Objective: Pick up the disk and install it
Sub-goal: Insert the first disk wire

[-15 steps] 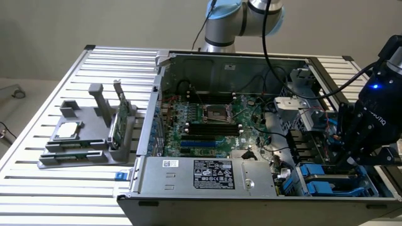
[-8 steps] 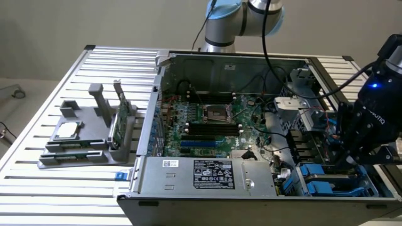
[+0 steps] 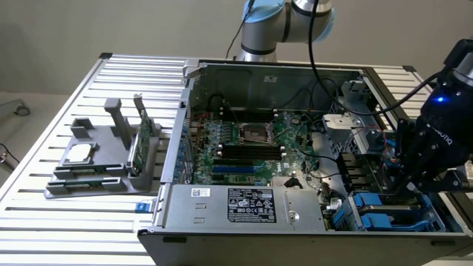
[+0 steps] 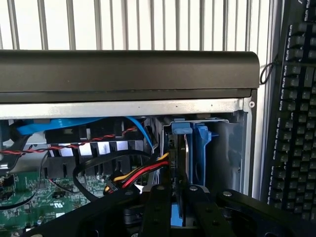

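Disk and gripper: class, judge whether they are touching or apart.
Touching. The wrist view shows the gripper with its fingers closed against the edges of the disk, which stands upright in its blue frame beside the drive bay.

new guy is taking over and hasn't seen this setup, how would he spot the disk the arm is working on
Start at the open computer case on the slatted table, then go to its front corner on the exterior view's right, where the arm's tool reaches in. The disk stands on edge there between the tool's fingers. Its blue plastic frame sets it apart from the green board and loose cables beside it.
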Available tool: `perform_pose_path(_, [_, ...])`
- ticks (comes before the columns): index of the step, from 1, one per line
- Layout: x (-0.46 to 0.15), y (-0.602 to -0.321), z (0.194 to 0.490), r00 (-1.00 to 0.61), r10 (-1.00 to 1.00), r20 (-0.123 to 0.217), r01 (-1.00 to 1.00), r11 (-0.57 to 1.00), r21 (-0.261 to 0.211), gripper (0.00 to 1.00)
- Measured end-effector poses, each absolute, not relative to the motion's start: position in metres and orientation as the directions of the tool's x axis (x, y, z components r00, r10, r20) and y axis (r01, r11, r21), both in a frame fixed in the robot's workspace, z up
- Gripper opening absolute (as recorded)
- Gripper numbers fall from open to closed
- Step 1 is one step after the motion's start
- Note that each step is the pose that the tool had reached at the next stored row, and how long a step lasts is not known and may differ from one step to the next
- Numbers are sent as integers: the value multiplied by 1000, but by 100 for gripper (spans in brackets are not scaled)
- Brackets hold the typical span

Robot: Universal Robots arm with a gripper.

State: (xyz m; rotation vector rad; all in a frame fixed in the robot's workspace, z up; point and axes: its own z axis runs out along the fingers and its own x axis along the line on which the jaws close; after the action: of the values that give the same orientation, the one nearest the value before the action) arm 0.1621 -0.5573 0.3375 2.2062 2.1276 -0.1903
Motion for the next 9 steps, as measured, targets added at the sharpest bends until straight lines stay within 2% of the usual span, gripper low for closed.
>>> perform_pose_path(9, [165,-558,338,32,990,-138,998,-39,-48,16])
